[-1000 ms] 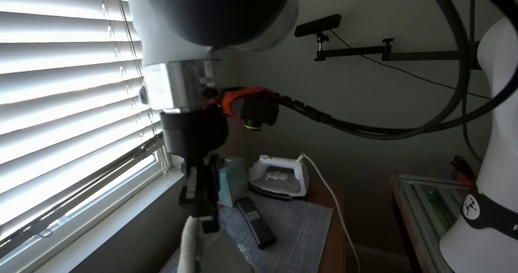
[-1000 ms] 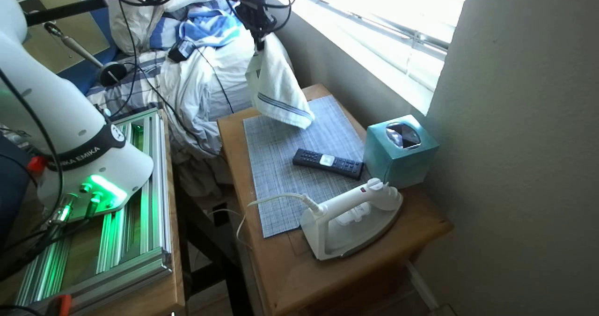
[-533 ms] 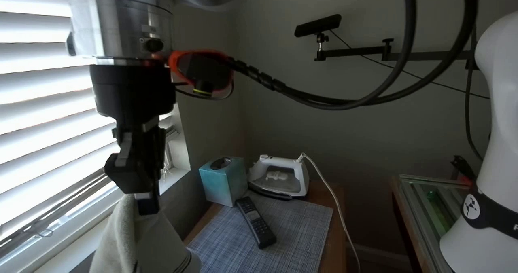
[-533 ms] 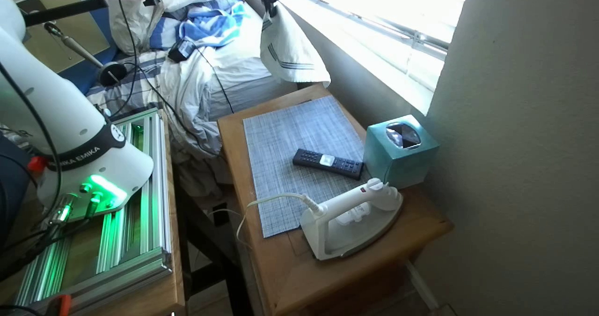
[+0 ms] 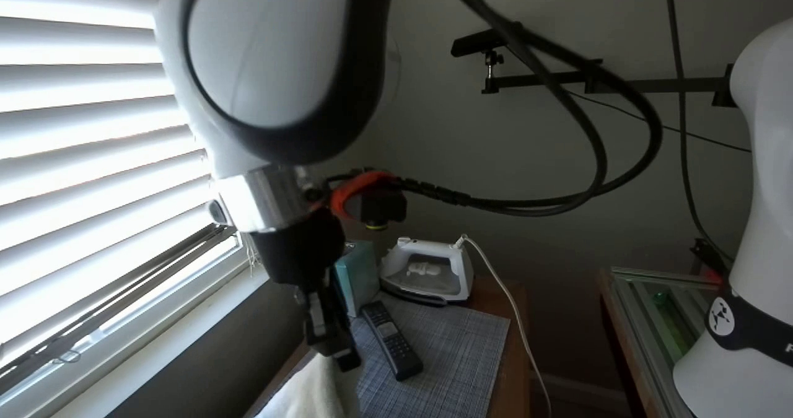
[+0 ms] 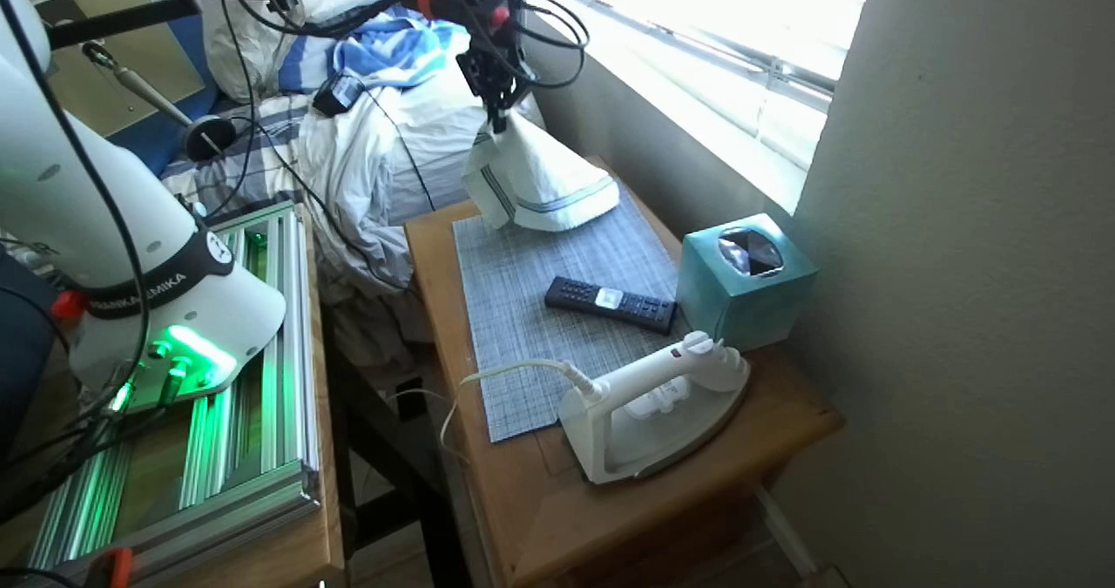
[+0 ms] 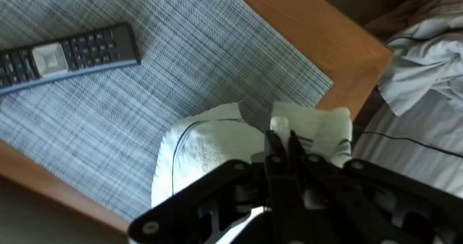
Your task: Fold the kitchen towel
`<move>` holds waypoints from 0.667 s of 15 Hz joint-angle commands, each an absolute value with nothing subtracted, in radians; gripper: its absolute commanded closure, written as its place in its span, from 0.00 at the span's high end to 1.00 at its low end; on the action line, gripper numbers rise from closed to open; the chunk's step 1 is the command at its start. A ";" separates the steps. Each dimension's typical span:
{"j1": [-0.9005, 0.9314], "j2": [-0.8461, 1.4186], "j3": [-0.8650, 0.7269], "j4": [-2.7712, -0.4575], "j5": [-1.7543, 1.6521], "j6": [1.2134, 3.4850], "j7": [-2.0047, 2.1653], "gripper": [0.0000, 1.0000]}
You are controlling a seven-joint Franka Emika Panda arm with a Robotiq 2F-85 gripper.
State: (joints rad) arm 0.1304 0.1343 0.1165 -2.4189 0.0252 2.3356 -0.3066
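Note:
The kitchen towel is a soft white cloth with thin dark stripes. In both exterior views the towel (image 5: 315,393) (image 6: 549,170) hangs from my gripper (image 5: 348,360) (image 6: 498,123) over the end of the woven mat nearest the bed. My gripper points down, its fingers shut on a pinched fold. In the wrist view the towel (image 7: 209,146) spreads out on both sides of the gripper (image 7: 284,135), with a small fold sticking out between the fingertips. I cannot tell whether its lower edge touches the mat. Part of the towel is hidden behind the fingers.
A grey-blue mat (image 6: 531,344) covers part of the wooden table (image 6: 557,527). A black remote (image 6: 610,303) lies on it. A teal tissue box (image 6: 745,283) and a white corded iron (image 6: 653,409) stand beyond. A window sill (image 5: 167,343) and wall run along one side; a bed (image 6: 348,161) is behind.
My gripper swung up and away toward the bed and window half a second ago, lifting the towel off the table area. It is now lower again, with the towel spread over the mat's end.

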 commanded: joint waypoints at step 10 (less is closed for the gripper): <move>0.099 0.350 0.043 -2.422 -0.178 2.372 0.014 0.38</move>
